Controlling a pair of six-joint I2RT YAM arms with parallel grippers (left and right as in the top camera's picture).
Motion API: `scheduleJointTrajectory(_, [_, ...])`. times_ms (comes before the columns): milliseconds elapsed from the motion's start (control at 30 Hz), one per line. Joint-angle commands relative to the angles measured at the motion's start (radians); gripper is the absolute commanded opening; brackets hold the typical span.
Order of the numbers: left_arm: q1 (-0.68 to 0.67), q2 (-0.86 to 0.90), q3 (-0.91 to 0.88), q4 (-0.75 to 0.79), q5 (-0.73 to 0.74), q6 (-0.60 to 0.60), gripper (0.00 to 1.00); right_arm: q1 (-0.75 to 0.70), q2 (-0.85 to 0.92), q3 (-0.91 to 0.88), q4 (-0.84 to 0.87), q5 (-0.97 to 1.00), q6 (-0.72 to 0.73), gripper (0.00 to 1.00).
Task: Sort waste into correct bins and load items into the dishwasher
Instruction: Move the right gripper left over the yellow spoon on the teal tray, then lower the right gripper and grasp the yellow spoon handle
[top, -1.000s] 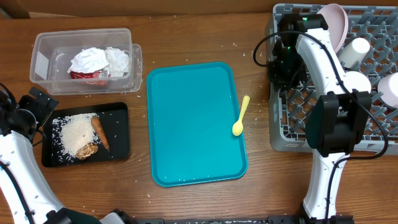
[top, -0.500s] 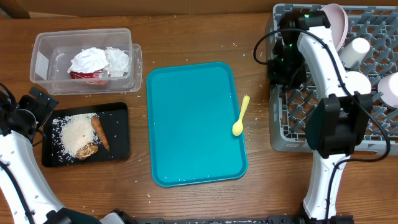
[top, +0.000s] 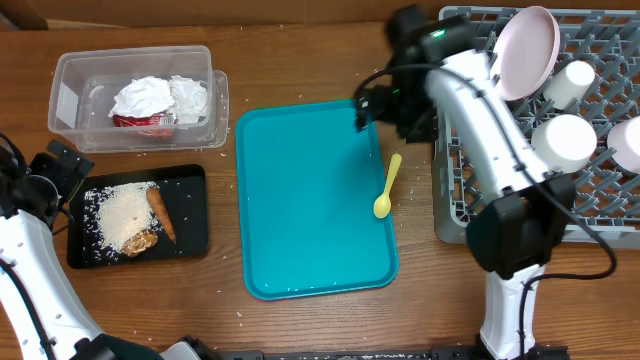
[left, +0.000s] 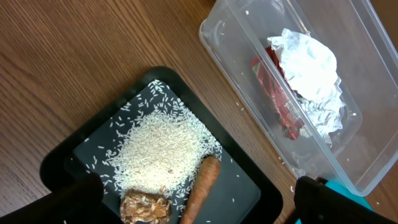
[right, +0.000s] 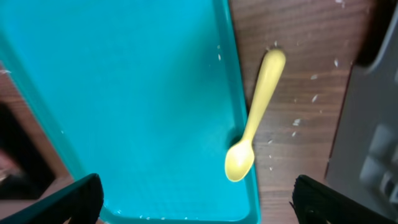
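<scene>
A yellow spoon (top: 387, 186) lies across the right rim of the teal tray (top: 300, 200), bowl on the tray, handle on the table. My right gripper (top: 388, 112) hovers open over the tray's far right corner; in the right wrist view the spoon (right: 255, 118) lies ahead of the open, empty right gripper (right: 199, 205). A pink plate (top: 527, 40) leans in the grey dish rack (top: 470, 190). My left gripper (top: 55, 170) hangs open above the black tray (left: 249, 180) holding rice (left: 158, 143), a carrot (left: 202, 190) and a brown chunk (left: 144, 208). Napkins (left: 308, 62) and a red wrapper (left: 280, 99) lie in the clear tub (left: 236, 62).
Other white dishes (top: 563, 140) stand among the rack's pegs. The rack's left wall (right: 367, 143) is close to the right of the spoon. Stray rice grains dot the wood around the tray and rack.
My right arm swung left from the dish rack to over the teal tray's far right corner and its jaws opened. The pink plate stays leaning in the rack. The left arm has not moved.
</scene>
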Motion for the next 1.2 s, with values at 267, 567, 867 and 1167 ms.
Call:
scheduleJointTrajectory(267, [0.002,0.003,0.005,0.002,-0.006,-0.01,1.0,-0.018,-0.011,-0.234,0.096,0.09,0.215,0.71])
scheduleJointTrajectory(567, [0.002,0.003,0.005,0.002,-0.006,-0.01,1.0,-0.04,-0.008,-0.402,0.229,0.073,0.209,0.59])
scheduleJointTrajectory(867, [0.002,0.003,0.005,0.002,-0.006,-0.01,1.0,-0.059,0.0,-0.462,0.295,0.055,0.19,0.58])
scheduleJointTrajectory(1167, [0.002,0.003,0.005,0.002,-0.006,-0.01,1.0,-0.061,0.002,-0.491,0.363,0.065,0.183,0.54])
